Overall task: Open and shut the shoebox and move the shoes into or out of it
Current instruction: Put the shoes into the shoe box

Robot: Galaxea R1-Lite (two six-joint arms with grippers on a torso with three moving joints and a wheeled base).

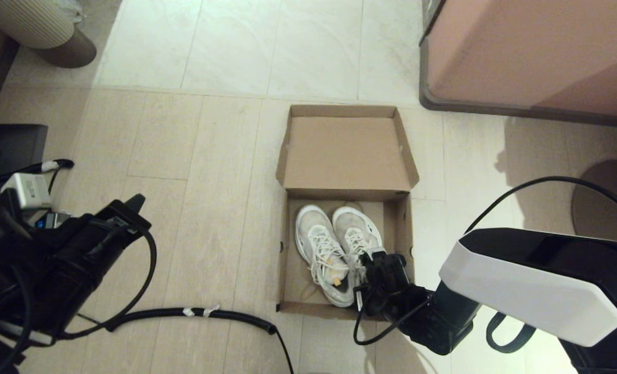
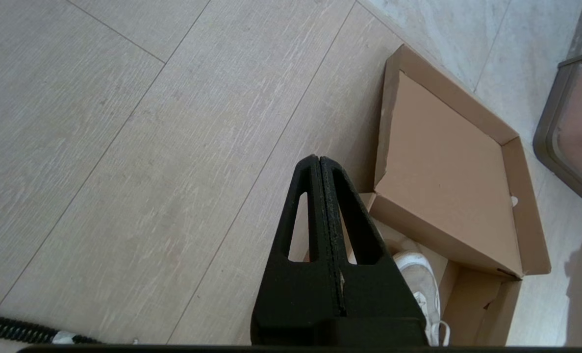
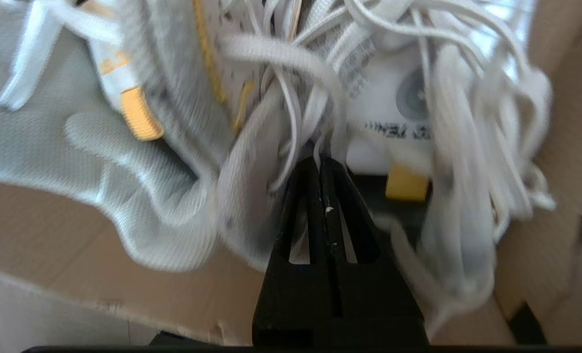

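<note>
The brown shoebox (image 1: 283,259) stands on the floor with its hinged lid (image 1: 345,150) flipped back flat. Both white sneakers (image 1: 325,249) lie side by side inside, toes toward the lid. My right gripper (image 1: 378,261) reaches into the box over the heel end of the right-hand sneaker. In the right wrist view its fingers (image 3: 318,159) are pressed together amid the tangled white laces (image 3: 291,98), with a thin strand pinched at the tips. My left gripper (image 1: 136,200) hovers over the floor left of the box, shut and empty (image 2: 317,159). The left wrist view also shows the lid (image 2: 442,166) and one sneaker toe (image 2: 425,274).
A big pinkish-brown cabinet (image 1: 521,52) stands at the far right. A black corrugated cable (image 1: 209,313) lies on the floor near the box's front left corner. A ribbed round object (image 1: 43,26) sits at the far left, and a dark round base (image 1: 609,197) at the right.
</note>
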